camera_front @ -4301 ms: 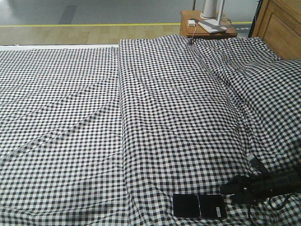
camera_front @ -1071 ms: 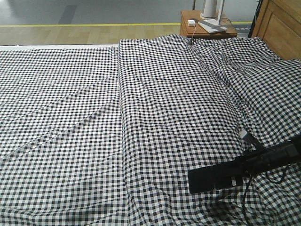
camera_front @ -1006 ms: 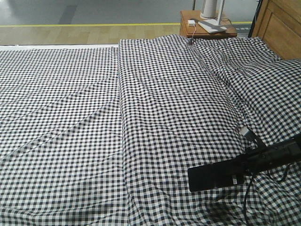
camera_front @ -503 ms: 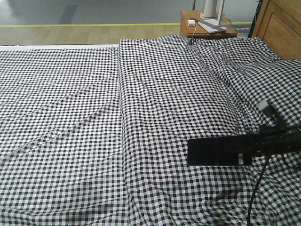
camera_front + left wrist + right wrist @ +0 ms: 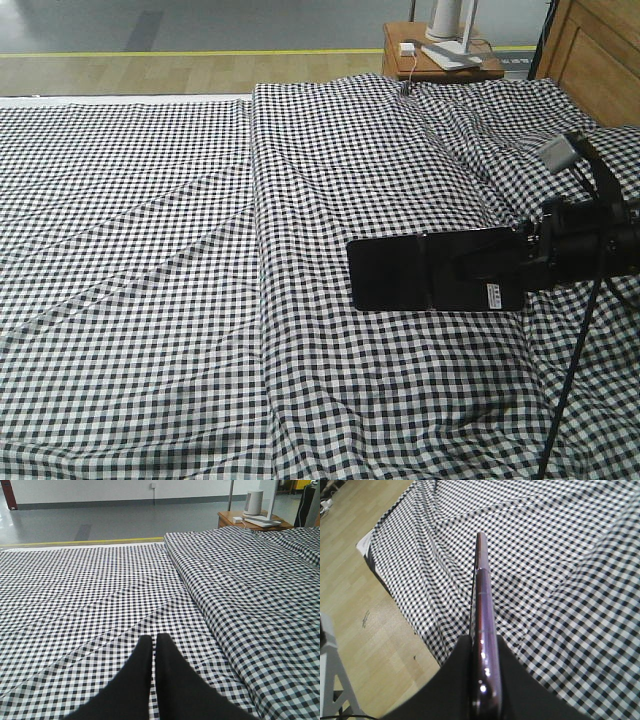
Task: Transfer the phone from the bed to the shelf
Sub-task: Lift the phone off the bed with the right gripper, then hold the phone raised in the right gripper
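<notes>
The phone (image 5: 430,272), a glossy black slab with a white sticker near its right end, hangs flat in the air above the checked bed (image 5: 200,250). My right gripper (image 5: 500,268) is shut on its right end. The right wrist view looks along the phone's pinkish edge (image 5: 482,620), pinched between the two black fingers (image 5: 455,680), with the bed (image 5: 560,555) below. My left gripper (image 5: 154,640) hovers low over the bed (image 5: 75,590), its fingers together with nothing between them. The shelf is out of view.
A reddish-brown bedside table (image 5: 440,60) with a white device stands behind the bed's far right corner. A wooden headboard (image 5: 595,55) rises at the right. Light wood floor (image 5: 370,620) runs along the bed's edge, with a white frame (image 5: 335,680) standing on it.
My right gripper took hold of the phone lying on the bed and has lifted it, carrying it up and away from the near edge. The left gripper's earlier state is not shown.
</notes>
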Robot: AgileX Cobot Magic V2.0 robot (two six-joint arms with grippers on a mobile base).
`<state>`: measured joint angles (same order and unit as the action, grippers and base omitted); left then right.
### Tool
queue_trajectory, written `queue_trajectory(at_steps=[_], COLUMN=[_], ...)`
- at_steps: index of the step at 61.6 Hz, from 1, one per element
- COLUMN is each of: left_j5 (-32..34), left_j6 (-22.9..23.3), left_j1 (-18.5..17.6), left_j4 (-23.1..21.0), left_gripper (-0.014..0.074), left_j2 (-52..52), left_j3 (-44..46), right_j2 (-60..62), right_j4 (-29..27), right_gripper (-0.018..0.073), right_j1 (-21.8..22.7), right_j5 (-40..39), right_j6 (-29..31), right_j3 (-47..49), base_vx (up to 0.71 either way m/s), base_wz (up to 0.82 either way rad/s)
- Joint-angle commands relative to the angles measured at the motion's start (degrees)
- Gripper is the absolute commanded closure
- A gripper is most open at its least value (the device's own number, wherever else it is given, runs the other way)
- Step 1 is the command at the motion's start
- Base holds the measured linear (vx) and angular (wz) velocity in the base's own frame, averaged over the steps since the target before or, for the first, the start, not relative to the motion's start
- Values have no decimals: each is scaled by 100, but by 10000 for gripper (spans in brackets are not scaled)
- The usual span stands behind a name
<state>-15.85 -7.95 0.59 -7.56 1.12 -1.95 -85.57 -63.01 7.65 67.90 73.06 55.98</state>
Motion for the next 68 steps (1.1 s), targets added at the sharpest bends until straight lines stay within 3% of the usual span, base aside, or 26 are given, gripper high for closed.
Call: queue_trajectory(at_steps=[1, 32, 47, 68], left_j5=[418, 418, 418, 418], left_j6=[22, 22, 22, 22], left_j1=[-18, -18, -18, -18], left_j4=[-40, -40, -40, -40], left_gripper=[596, 596, 596, 596], left_j2=[39, 39, 39, 39], left_j3=[-13, -13, -13, -13], right_j2=[440, 1181, 1495, 1779], right_j4=[-370, -534, -749, -870], right_gripper=[561, 561, 561, 561], right_j1=[-178, -1654, -2284, -2438], right_j5=[610, 610, 610, 610], right_j6=[-166, -1276, -1456, -1415], right_j3=[128, 128, 128, 128], base_vx=[0, 0, 0, 0], base_wz=[0, 0, 0, 0])
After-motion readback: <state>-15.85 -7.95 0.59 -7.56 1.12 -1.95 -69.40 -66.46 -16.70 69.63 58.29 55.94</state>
